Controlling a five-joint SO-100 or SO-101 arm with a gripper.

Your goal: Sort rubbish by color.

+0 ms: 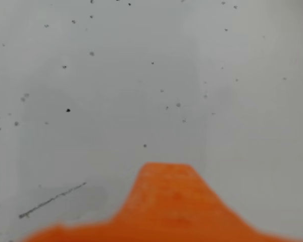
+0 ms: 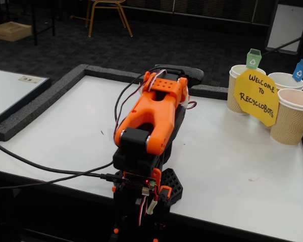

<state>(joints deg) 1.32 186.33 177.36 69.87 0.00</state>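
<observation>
Orange plastic fills the lower edge of the wrist view — a blurred part of the gripper (image 1: 166, 201), with only one blunt tip showing, so whether the fingers are spread or pressed together cannot be told. Beyond that tip lies nothing but bare white worktop (image 1: 141, 75), speckled with dark flecks and one thin pencil-like scratch (image 1: 50, 200).

No rubbish shows in either view. The fixed view has the arm (image 2: 151, 116) folded low over its base near the worktop's near edge, its front end hidden behind its own body, pointing away from the camera toward the foam border (image 2: 50, 103). The white surface to either side of the arm is clear of any coloured lump; whatever sits directly beyond the arm is hidden by it.

Measured from the arm, the three paper cups (image 2: 293, 118) stand well apart to the right and farther back, with the yellow sign (image 2: 256, 97) leaning in front of them, and each carries a small coloured tag — green (image 2: 253, 58), blue (image 2: 300, 70), and an orange one cut off at the picture's edge.

As a judgement: the coming move has no bearing yet, since no lump lies ahead of the fingers. The arm likely needs to lift and look round first; the only fixed direction is that of the cups, rightward of the arm.
</observation>
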